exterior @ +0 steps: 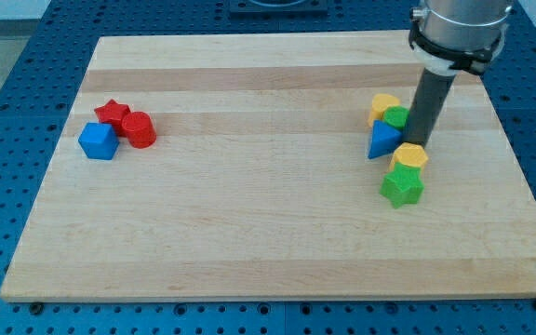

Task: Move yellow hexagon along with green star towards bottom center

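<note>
Tip (421,142) touches yellow hexagon (409,156) above green star (402,187).

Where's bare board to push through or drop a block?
Free: the wide middle between the red star group and the right cluster, plus the bottom strip. Crowded: the view's right, where my tip sits beside the blue block, just above the yellow hexagon and green star.

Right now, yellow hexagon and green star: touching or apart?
Touching. The yellow hexagon sits right against the green star, no board showing between them. My tip is at the hexagon's upper edge.
</note>
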